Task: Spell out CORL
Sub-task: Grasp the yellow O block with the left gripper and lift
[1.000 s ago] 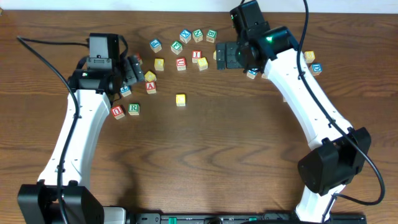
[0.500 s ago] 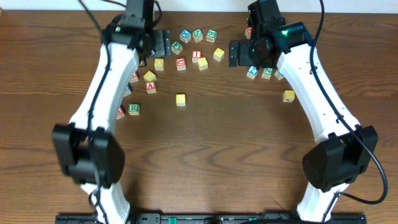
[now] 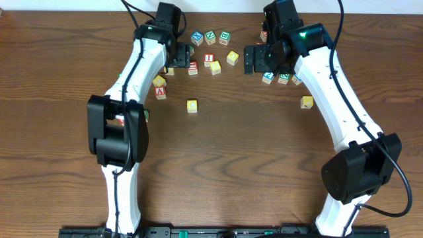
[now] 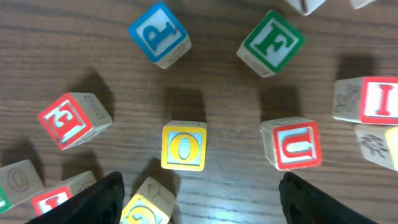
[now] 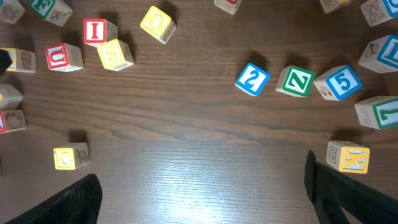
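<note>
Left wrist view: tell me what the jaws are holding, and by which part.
Nothing is held. The jaws of the left gripper stand open, and the yellow O cube lies ahead of the gap, untouched.

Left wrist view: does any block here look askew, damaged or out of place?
Nothing looks damaged. The blocks lie scattered at mixed angles: the red E block and the blue P block sit turned, while the yellow O block sits square to the frame.
</note>
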